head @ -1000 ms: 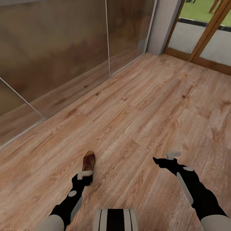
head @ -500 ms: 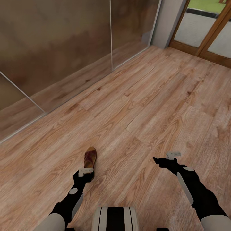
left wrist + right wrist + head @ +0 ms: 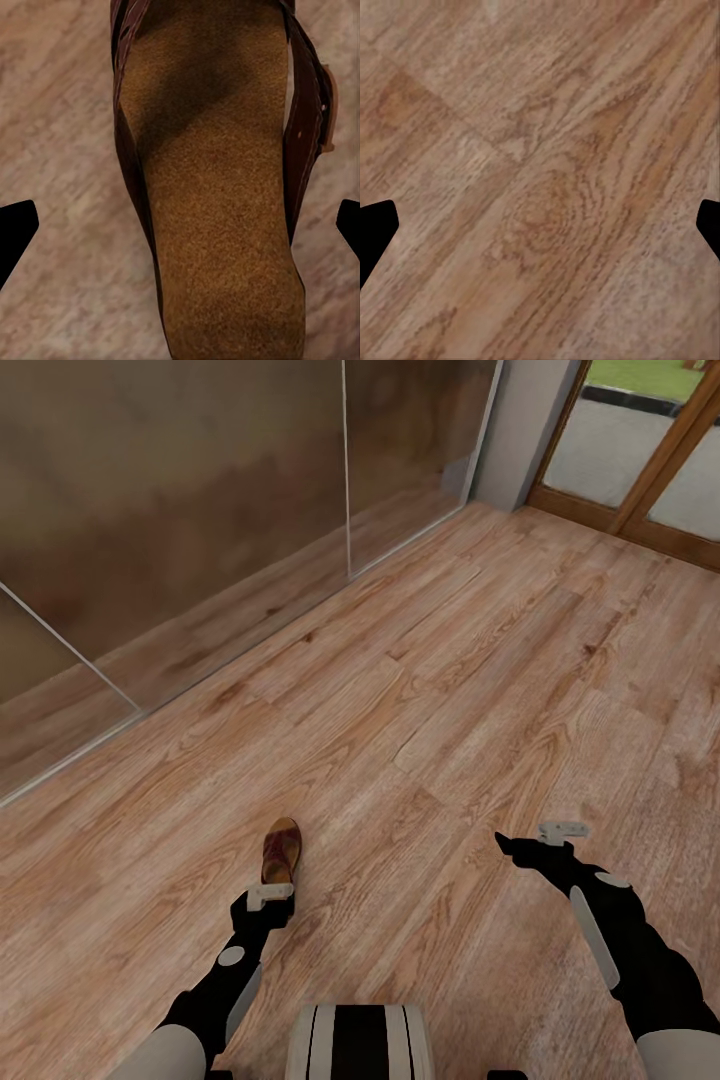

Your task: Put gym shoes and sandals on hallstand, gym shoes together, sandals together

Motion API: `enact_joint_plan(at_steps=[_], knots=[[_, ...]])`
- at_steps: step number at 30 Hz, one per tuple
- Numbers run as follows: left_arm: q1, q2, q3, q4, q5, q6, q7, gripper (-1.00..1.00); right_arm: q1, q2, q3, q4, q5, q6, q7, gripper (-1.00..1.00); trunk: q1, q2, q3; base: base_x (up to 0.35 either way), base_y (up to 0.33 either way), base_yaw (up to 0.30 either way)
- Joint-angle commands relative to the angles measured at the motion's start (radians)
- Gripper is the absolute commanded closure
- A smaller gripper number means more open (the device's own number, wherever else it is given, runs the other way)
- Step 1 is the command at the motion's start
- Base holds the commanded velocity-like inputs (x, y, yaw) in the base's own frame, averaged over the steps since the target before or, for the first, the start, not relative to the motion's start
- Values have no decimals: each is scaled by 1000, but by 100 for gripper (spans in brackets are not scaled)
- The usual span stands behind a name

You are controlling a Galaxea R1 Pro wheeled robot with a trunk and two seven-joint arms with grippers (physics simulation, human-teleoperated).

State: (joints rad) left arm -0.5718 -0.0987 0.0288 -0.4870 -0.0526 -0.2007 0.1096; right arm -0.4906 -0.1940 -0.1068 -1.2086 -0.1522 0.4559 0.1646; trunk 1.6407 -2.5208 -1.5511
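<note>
Left wrist view had my left jaws [image 3: 180, 225] spread wide, the two dark fingertips [image 3: 16, 229] far out on either side of one brown sandal [image 3: 217, 180], holding nothing; the sandal lay flat on the corridor floor [image 3: 60, 97], tan insole up, its buckled strap at one edge. From the head view the same sandal [image 3: 280, 850] sat just ahead of my left jaws [image 3: 268, 895], toe pointing away from me. My right jaws [image 3: 545, 838] hung well apart from it over bare planks, also spread wide and empty, as the right wrist view of wood grain confirmed. I judged the sandal light and fairly stiff in the sole, with thin leather sides that would give a little; the grainy insole should offer grip, the smooth leather less. I reckoned the best hold was across the sole's narrow waist, pinching both side edges, clear of the strap and buckle, which could flop or snag.
</note>
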Motion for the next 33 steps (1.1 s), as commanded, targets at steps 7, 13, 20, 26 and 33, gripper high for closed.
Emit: enact_joint_plan(at_steps=[7,13,20,26,33], knots=[[0,0,3,1,-6,-3,2,-100,0,1,-2,-7,-6,6,3,-100,2,-1,-16,0,0,0],[0,-1,3,1,-6,-3,2,-100,0,1,-2,-7,-6,6,3,-100,2,-1,-16,0,0,0],[0,-1,3,1,-6,-3,2,-100,0,1,-2,-7,-6,6,3,-100,2,-1,-16,0,0,-128],[1,-1,3,1,-6,-3,2,-100,0,2,-1,-8,-6,6,3,-100,2,-1,-20,0,0,-115],[2,1,3,1,-6,-3,2,-100,0,2,-1,-7,-6,6,3,-100,3,-2,-28,0,0,-8]])
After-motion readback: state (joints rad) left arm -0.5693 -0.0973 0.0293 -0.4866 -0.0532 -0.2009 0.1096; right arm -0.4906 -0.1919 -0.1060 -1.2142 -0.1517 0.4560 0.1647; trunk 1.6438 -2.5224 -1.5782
